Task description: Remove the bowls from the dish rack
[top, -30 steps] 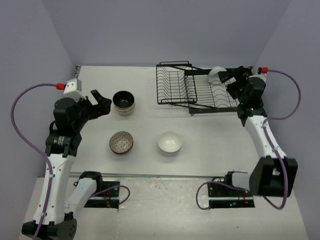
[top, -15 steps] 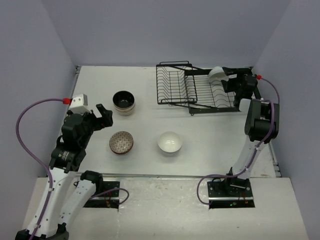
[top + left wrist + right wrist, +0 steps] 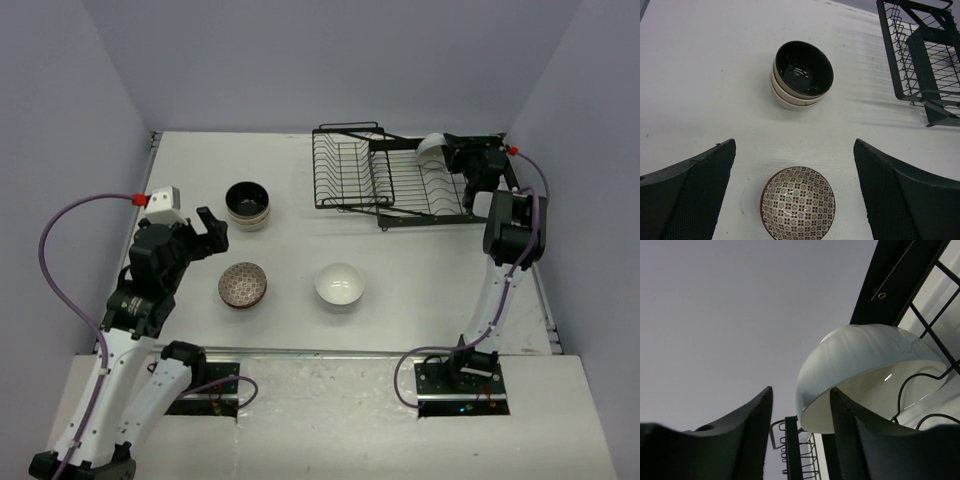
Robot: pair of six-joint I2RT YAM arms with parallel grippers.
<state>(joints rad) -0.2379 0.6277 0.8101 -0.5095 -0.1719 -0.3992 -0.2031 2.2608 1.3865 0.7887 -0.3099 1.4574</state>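
Observation:
A white bowl (image 3: 433,147) (image 3: 865,360) stands tilted on edge at the far right end of the black wire dish rack (image 3: 390,180) (image 3: 895,280). My right gripper (image 3: 455,155) (image 3: 801,390) straddles its rim: one finger (image 3: 850,430) is inside the bowl, the other (image 3: 752,430) is outside with a gap left, so it is still closing. On the table sit a stack of beige bowls with dark insides (image 3: 247,204) (image 3: 801,75), a reddish-brown patterned bowl (image 3: 243,285) (image 3: 799,204) and a white bowl (image 3: 339,285). My left gripper (image 3: 208,222) (image 3: 794,141) hangs wide open and empty above the patterned bowl.
The rack's smaller slotted basket (image 3: 925,55) lies at the back centre. The side wall stands close behind the right gripper. Cables loop beside both arms.
The right arm has reached in over the rack's right end and its jaws have narrowed round the white bowl's rim. The left arm has shifted slightly, still wide open.

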